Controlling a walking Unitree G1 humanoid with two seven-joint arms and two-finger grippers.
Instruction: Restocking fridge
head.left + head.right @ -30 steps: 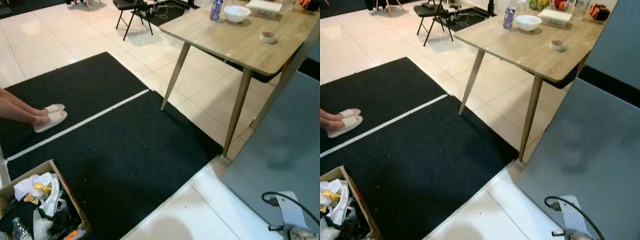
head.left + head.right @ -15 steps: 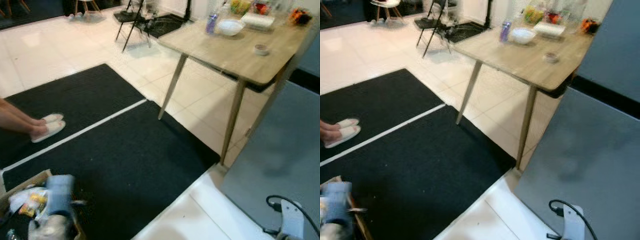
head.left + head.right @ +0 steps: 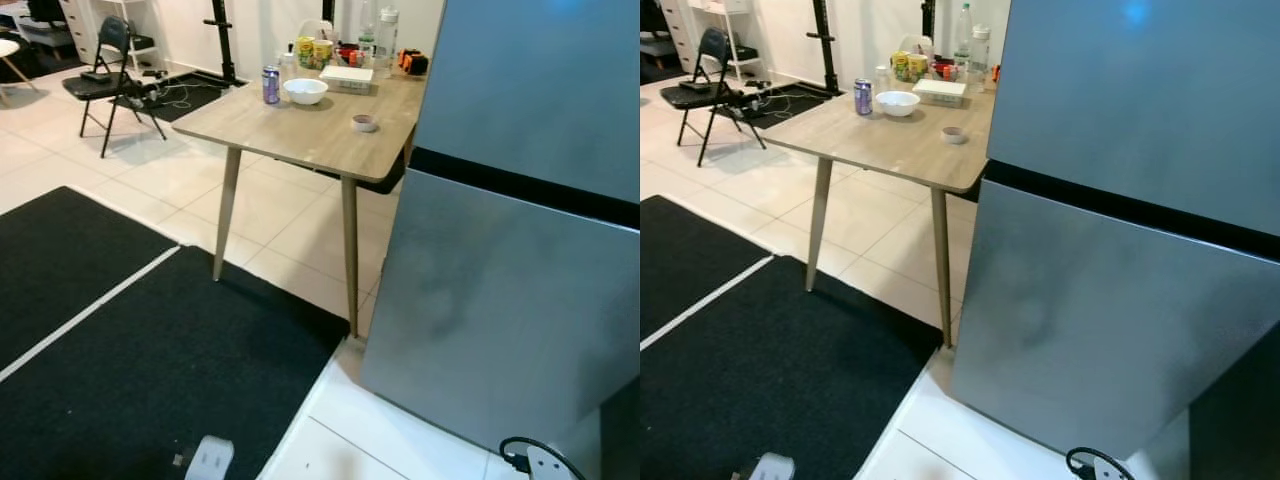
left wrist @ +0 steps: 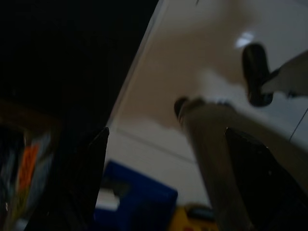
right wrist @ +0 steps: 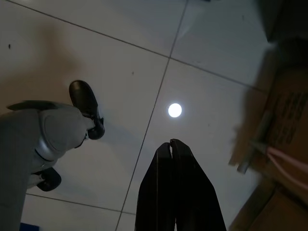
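grey fridge (image 3: 520,250) closed; purple can (image 3: 270,85) label unreadable.

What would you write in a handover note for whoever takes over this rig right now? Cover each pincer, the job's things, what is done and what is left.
Left pincer: open, low over the floor, with a blurred blue item beyond its fingers, not clamped.
Right pincer: shut on nothing, pointing at the floor tiles.
Fridge: ahead on the right, both doors closed.
Table beside it carries a purple can, a white bowl and bottles.
Done: nothing visibly stocked.
Left: open the fridge, fetch items, place them inside.
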